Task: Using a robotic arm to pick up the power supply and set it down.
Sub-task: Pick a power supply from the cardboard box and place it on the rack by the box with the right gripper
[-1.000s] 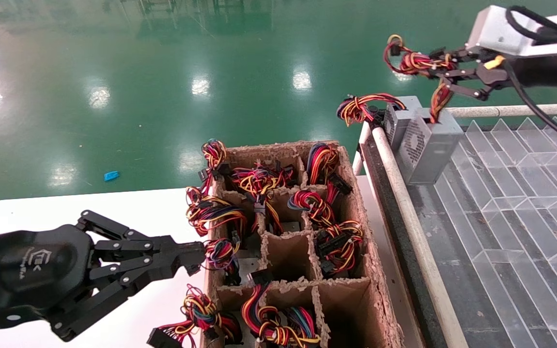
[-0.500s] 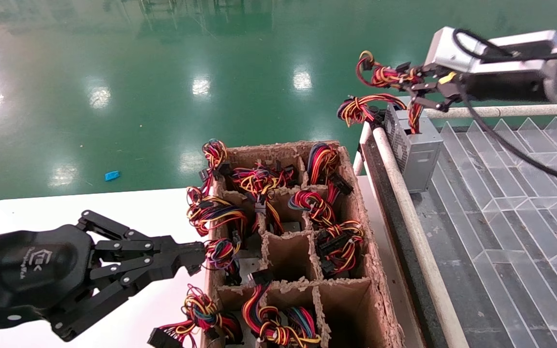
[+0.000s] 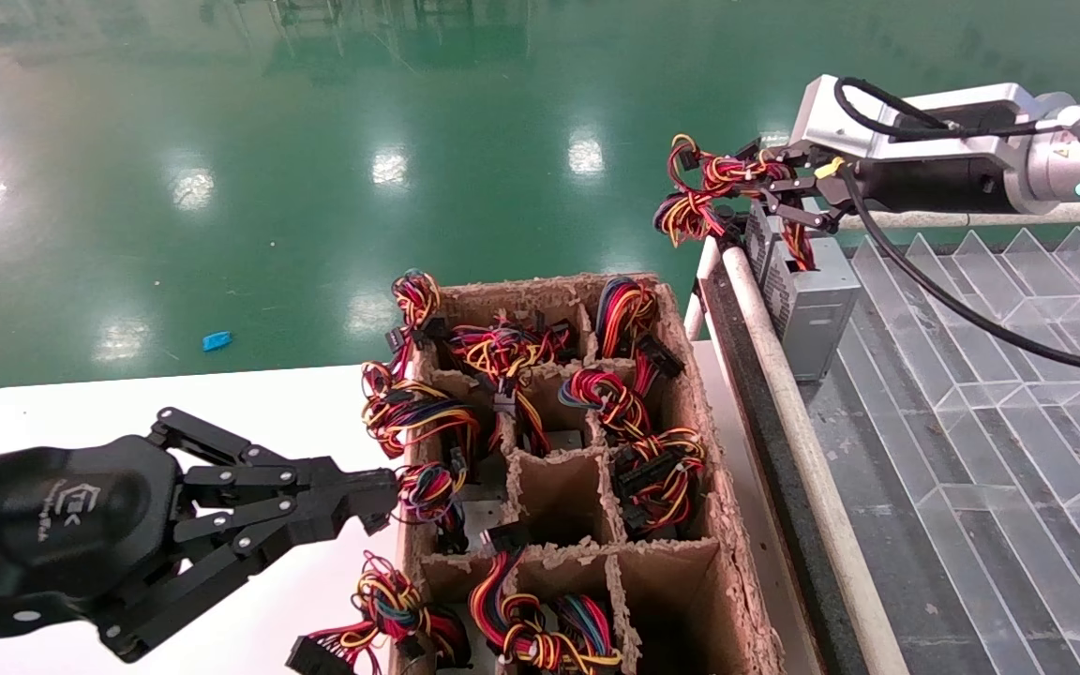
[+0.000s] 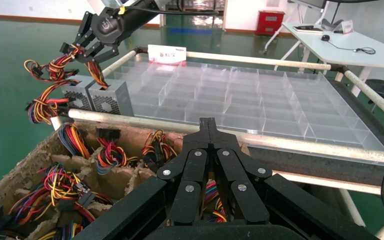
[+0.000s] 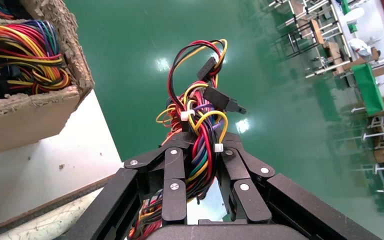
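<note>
My right gripper [image 3: 782, 192] is shut on the red, yellow and black wire bundle [image 5: 198, 125] of a silver-grey power supply [image 3: 814, 305]. The box hangs below the fingers at the far-left corner of the clear divided tray [image 3: 971, 375]. In the left wrist view its base [image 4: 111, 99] looks level with a second power supply [image 4: 76, 96] right beside it. I cannot tell whether it rests on the tray. My left gripper [image 3: 381, 492] is shut on nothing. It hovers at the left wall of the cardboard box [image 3: 690, 394], its tips [image 4: 209, 122] next to a wire bundle.
The cardboard box has divided cells holding several wire bundles and units. It sits on a white table [image 3: 221, 403]. A pale rail [image 3: 784, 394] runs between box and tray. Green floor lies beyond.
My right gripper has moved down and to the left with the power supply, bringing it in beside the other unit at the tray corner. The left arm has not moved.
</note>
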{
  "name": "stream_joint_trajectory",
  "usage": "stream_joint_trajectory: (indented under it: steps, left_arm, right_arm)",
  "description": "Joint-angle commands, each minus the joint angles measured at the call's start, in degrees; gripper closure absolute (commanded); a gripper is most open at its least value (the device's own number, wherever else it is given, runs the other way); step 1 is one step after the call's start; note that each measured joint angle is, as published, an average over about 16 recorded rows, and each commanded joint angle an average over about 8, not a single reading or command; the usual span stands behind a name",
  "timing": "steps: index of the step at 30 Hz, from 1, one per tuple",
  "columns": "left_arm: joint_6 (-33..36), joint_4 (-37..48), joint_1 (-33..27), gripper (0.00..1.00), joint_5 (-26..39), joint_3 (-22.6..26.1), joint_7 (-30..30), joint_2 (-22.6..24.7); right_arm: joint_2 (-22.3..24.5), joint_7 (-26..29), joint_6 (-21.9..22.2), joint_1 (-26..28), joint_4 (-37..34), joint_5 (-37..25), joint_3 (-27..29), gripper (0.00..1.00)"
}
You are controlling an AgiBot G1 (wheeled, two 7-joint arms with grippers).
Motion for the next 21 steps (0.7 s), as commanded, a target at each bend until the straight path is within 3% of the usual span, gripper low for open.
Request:
stream_joint_trajectory:
  steps: [1,21]
  left_arm:
    - [0.0,0.0,0.0,1.0,0.0,0.0,0.0,0.0]
    - [0.0,0.0,0.0,1.0,0.0,0.0,0.0,0.0]
  right_arm:
    - [-0.2,-0.1,-0.1,0.2,-0.4,0.0,0.0,0.0]
    - [3.4,4.0,-4.8,1.0,3.7,1.9,1.0,0.0]
